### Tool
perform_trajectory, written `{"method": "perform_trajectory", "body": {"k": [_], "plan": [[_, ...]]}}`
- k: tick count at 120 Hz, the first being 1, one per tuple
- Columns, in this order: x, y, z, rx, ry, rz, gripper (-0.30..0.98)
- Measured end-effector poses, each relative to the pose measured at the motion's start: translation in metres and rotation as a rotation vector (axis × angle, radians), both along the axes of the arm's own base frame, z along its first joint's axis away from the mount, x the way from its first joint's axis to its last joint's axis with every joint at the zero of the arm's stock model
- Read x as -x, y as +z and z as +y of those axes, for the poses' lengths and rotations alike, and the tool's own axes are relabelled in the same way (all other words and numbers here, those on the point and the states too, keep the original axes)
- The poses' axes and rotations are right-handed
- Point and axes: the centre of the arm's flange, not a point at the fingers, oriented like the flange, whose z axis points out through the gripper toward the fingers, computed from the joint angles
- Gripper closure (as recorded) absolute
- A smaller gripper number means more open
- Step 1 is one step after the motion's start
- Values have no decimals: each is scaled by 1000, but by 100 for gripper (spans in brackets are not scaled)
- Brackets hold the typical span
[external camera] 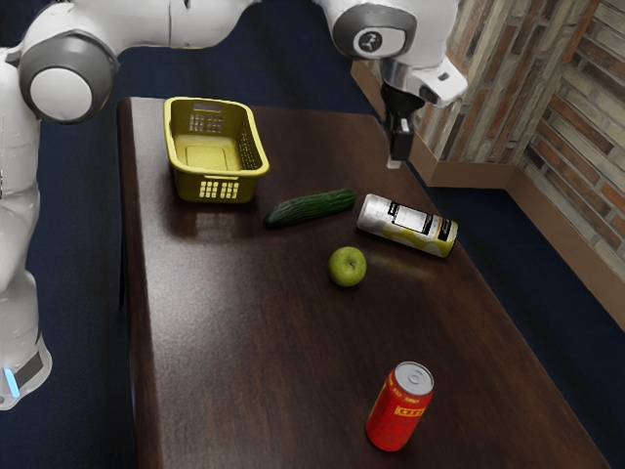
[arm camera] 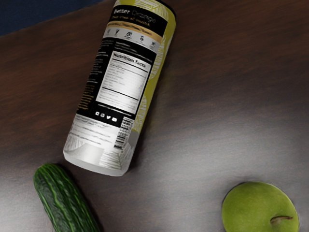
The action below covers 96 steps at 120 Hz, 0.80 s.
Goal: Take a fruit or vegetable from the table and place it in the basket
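The dark brown wooden counter carried everything; the yellow basket stood upright on it, with its slotted walls and bare inner floor in sight; the black tool hung above the counter, pointing down, though whether it was open or closed I could not tell; the silver-and-yellow can lay on its side; the dark green cucumber lay between basket and can, one end just beside the can's pale end; the red can stood upright, well apart; the green apple rested near the lying can, outside the basket like the cucumber.
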Motion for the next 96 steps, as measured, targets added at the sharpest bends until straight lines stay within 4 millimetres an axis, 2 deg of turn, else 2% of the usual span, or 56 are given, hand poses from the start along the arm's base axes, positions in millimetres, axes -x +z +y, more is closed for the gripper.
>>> {"method": "perform_trajectory", "body": {"k": [10,18,32,59,68,82,96], "plan": [[-13,-23,21,-8,28,38,0],[-15,-25,23,-10,25,41,0],[-15,-29,-8,-13,-34,52,0],[-8,-38,-49,-20,-82,95,0],[-11,-48,-45,21,-61,114,0],[-21,-78,-15,104,-10,156,0],[-20,-113,-15,151,-9,199,0]]}}
